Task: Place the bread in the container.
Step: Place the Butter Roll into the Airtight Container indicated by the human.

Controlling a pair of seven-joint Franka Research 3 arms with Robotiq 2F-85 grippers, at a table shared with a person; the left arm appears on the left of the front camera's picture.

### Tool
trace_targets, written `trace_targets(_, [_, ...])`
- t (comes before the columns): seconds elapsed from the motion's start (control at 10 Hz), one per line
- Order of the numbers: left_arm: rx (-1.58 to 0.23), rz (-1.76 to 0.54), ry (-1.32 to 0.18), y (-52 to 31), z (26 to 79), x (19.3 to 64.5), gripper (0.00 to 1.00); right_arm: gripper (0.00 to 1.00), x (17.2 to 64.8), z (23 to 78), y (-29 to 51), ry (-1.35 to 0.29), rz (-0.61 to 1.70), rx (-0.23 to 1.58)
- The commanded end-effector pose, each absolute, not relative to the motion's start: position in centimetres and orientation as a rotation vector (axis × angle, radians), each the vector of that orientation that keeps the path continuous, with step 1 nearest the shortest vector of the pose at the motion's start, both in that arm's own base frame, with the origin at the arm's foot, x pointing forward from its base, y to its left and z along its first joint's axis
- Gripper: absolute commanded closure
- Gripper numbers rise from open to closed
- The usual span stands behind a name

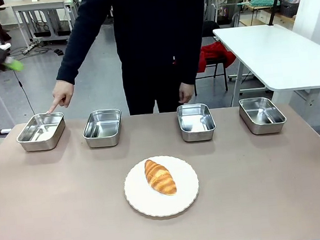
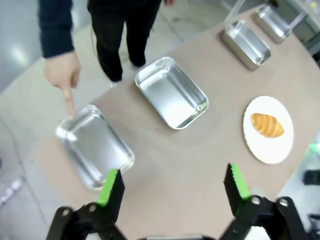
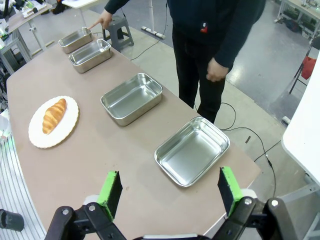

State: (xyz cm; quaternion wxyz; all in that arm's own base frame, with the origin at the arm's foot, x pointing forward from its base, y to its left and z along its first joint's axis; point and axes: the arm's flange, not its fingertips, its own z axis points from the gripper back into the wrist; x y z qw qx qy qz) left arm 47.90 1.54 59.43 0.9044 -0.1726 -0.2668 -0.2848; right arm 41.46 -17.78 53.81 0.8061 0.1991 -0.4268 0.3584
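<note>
Tabletop [image 1: 269, 194]: bread [image 1: 160, 177] on plate [image 1: 141, 204], container [image 1: 40, 144] beyond

Container [image 1: 41, 131]: bare steel, smooth, bright, mirror-like walls. Other pans [image 1: 196, 121]: same metal. Bread [image 1: 160, 177]: glossy, ridged crust. Plate [image 1: 185, 200]: white, smooth, faint sheen, material unclear. Table [image 1: 269, 189]: matt, even tan top. Sleeve [image 1: 81, 37]: dark matt cloth. Left gripper [image 2: 173, 175]: black, semi-matt; pads [image 2: 111, 187] green, matt, rubbery-looking.
</note>
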Motion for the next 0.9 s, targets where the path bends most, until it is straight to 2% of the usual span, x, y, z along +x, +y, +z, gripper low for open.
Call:
trace_targets(0.0, [-0.298, -0.516, -0.357, -6.4, 57.7, 49.7, 0.00, 0.00, 41.4, 53.9, -17.7, -0.917, 0.767, 0.428])
trace_targets(0.2, [-0.232, -0.372, -0.305, -15.0, 53.8, 50.5, 0.00, 0.00, 41.4, 53.9, -17.7, -0.917, 0.767, 0.428])
trace_targets(0.4, [-0.161, -0.298, -0.279, -21.4, 48.4, 48.9, 0.00, 0.00, 41.4, 53.9, -17.7, -0.917, 0.767, 0.428])
trace_targets(0.6, [-0.194, -0.291, -0.238, -24.0, 46.7, 47.5, 0.00, 0.00, 41.4, 53.9, -17.7, -0.917, 0.767, 0.428])
trace_targets(0.7, [-0.194, -0.426, -0.257, -22.9, 47.7, 46.2, 0.00, 0.00, 41.4, 53.9, -17.7, -0.917, 0.767, 0.428])
trace_targets(0.8, [-0.196, -0.308, -0.237, -24.7, 45.8, 47.8, 0.00, 0.00, 41.4, 53.9, -17.7, -0.917, 0.767, 0.428])
